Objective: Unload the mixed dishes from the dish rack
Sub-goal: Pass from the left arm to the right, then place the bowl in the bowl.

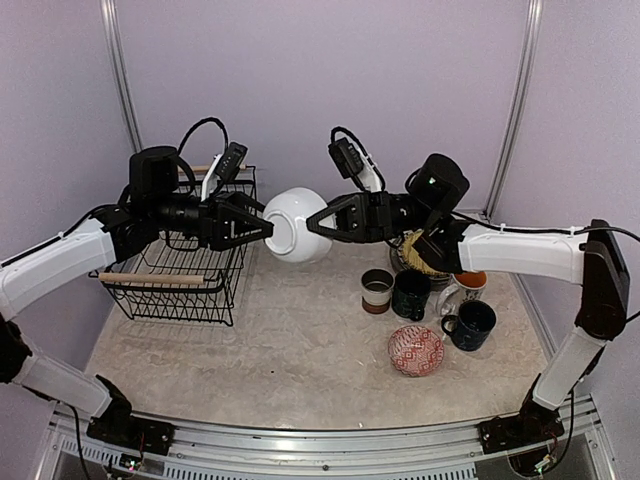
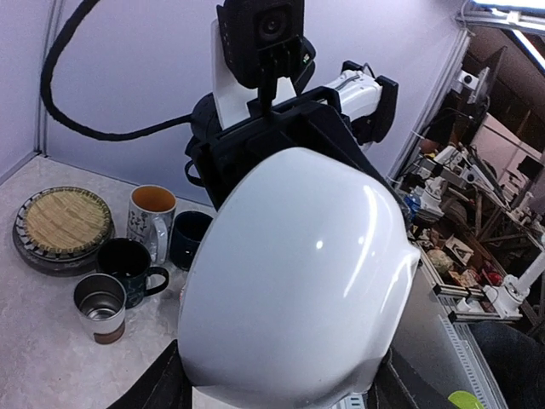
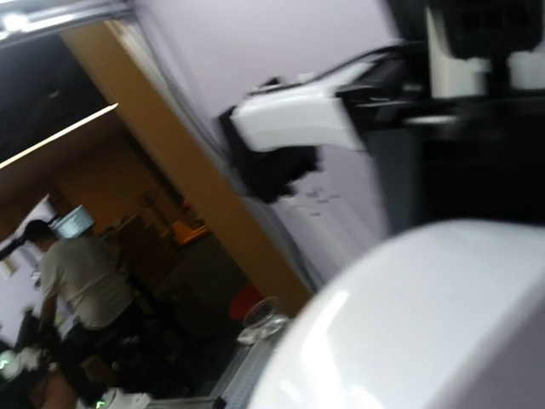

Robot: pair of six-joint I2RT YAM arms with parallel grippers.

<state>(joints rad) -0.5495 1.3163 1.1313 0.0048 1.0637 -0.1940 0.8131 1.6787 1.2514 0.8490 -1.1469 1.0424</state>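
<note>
Arms meet in mid-air above the table (image 1: 300,345), each forearm stretched level towards the other, wrists pointing inward. Between them hangs the white bowl (image 1: 293,225), tipped on its side and clear of the dish rack (image 1: 170,295), which stands at the left under the left arm. The left fingers (image 1: 248,216) are spread wide on either side of the bowl's rounded underside (the left wrist view shows them flanking it at the bottom edge), but I cannot tell whether they press on it. The right fingers (image 1: 325,212) are clamped on the bowl's far rim. At the right of the table stand a small brown-white cup (image 1: 377,291), a dark mug (image 1: 411,294), a white orange-lined mug (image 1: 466,288) and a dark blue mug (image 1: 470,324)
</note>
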